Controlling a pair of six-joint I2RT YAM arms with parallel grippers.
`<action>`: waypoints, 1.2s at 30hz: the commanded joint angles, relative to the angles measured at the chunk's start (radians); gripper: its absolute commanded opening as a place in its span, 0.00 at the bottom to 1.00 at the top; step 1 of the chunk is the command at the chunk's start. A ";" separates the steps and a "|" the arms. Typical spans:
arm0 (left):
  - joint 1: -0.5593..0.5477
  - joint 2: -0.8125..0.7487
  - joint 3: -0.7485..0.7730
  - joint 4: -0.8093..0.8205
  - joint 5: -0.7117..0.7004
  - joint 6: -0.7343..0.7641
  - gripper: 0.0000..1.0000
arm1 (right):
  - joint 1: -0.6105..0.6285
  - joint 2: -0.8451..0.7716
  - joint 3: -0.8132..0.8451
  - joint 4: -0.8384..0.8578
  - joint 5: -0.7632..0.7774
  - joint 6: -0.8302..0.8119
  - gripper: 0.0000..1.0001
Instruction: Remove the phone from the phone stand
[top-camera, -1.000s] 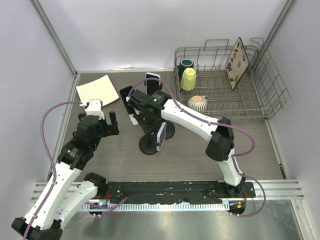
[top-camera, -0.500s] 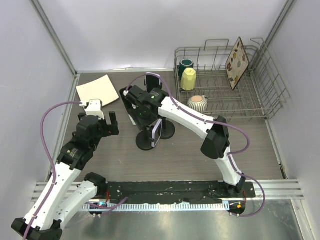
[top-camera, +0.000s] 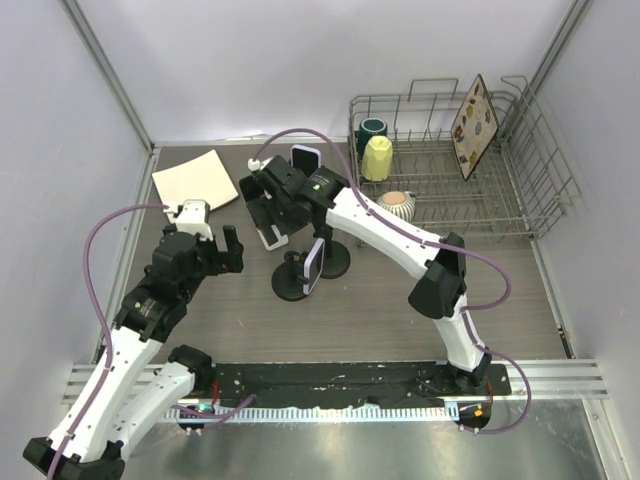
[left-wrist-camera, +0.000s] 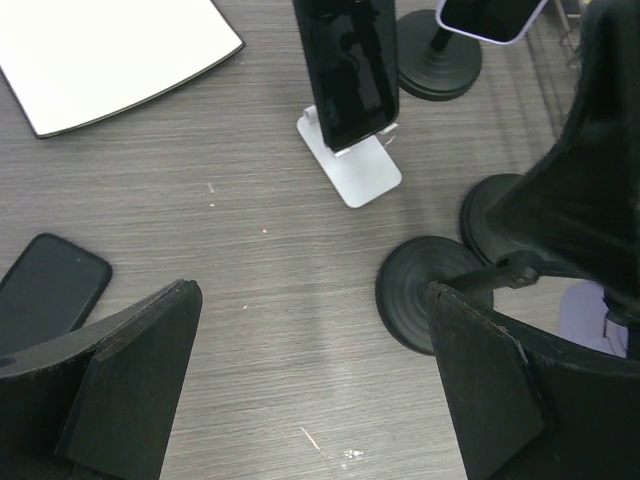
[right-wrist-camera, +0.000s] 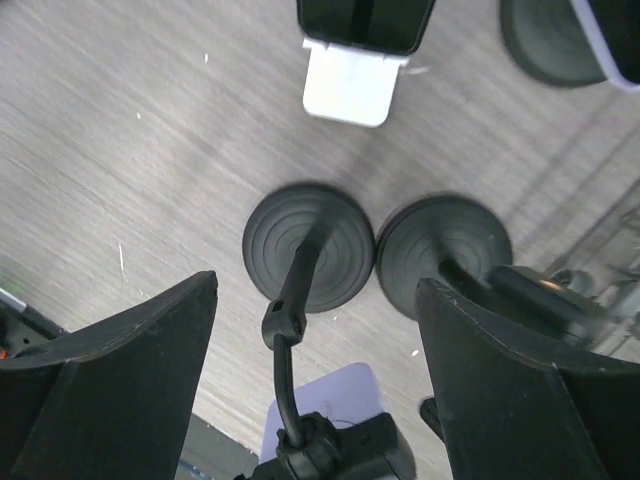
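right gripper (right-wrist-camera: 312, 300) fingers spread wide, empty | phone (right-wrist-camera: 320, 398) on black stand (right-wrist-camera: 308, 246) sits just wrist-side of them, upright-ish | left gripper (left-wrist-camera: 312, 300) spread too, farther off

White arm links, black joints, purple cables, black claws

Table (left-wrist-camera: 250, 300): grey wood-grain surface, matt. Black phone (left-wrist-camera: 345, 65) screen: glossy, reflective. White stand (left-wrist-camera: 355, 170): smooth, poss. painted metal. Round stand base (right-wrist-camera: 308, 245): matt black w/ concentric ridges. Dish rack (top-camera: 500, 200): bare metal wire.
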 joint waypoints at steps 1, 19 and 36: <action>-0.003 -0.012 -0.006 0.070 0.109 0.001 1.00 | -0.036 -0.148 0.040 0.110 0.114 -0.037 0.86; -0.288 0.313 0.328 -0.027 0.234 -0.111 1.00 | -0.211 -0.844 -0.904 0.795 0.375 -0.031 0.93; -0.598 0.721 0.609 -0.367 -0.159 0.044 0.92 | -0.225 -1.206 -1.512 1.205 0.082 -0.079 0.98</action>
